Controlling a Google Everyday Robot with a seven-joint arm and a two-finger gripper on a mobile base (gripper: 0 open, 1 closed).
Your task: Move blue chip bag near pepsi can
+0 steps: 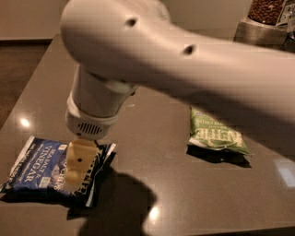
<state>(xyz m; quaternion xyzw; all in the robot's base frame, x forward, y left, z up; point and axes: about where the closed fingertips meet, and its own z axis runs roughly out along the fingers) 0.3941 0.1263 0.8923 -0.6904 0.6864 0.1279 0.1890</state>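
The blue chip bag (37,168) lies flat at the front left of the dark table (175,193), its white lettering showing. My gripper (76,169) hangs from the big white arm (152,50) and is down over the right half of the bag, at or just above its surface. The pepsi can is hidden behind the arm.
A green Kettle chip bag (216,134) lies flat at the middle right. A container of brown nuts (268,10) stands on a metal stand at the far right corner. The table's left edge (27,87) borders a dark floor.
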